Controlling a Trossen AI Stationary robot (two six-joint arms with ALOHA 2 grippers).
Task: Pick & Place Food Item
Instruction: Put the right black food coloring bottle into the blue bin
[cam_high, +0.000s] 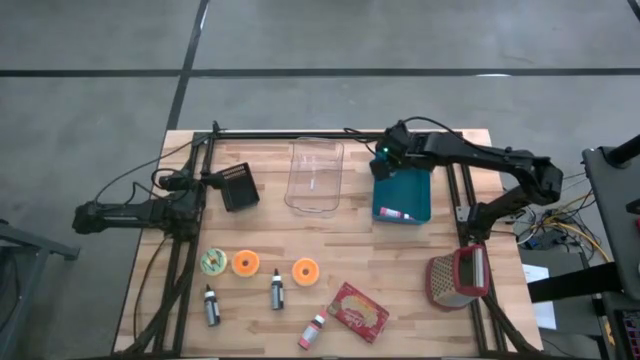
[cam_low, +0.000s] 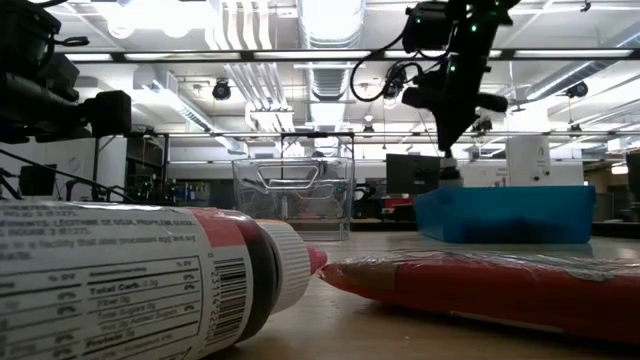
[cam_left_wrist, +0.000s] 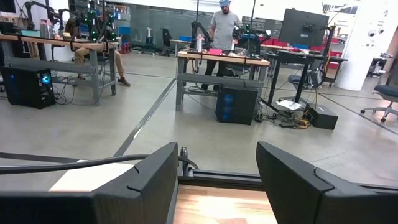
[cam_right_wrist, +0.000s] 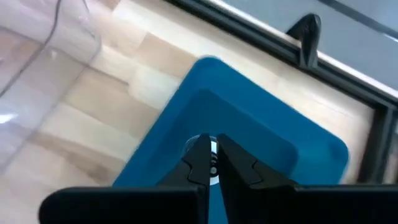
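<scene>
Nearest low cam: bottle (cam_low: 130, 285), lying flat on the table (cam_high: 400, 250).
Right hand (cam_right_wrist: 212, 163): closed, empty, over the blue bin (cam_high: 402, 196).
Left hand (cam_left_wrist: 214, 180): parked, fingers apart.
Food item: small bottle (cam_high: 394, 213) inside bin; likely light.

left gripper (cam_left_wrist: 216, 186) open, person (cam_left_wrist: 222, 28), workbenches

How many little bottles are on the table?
3: two dark bottles in the front row near the orange rounds, and one red bottle beside the red packet. The blue bin holds one more.
</scene>
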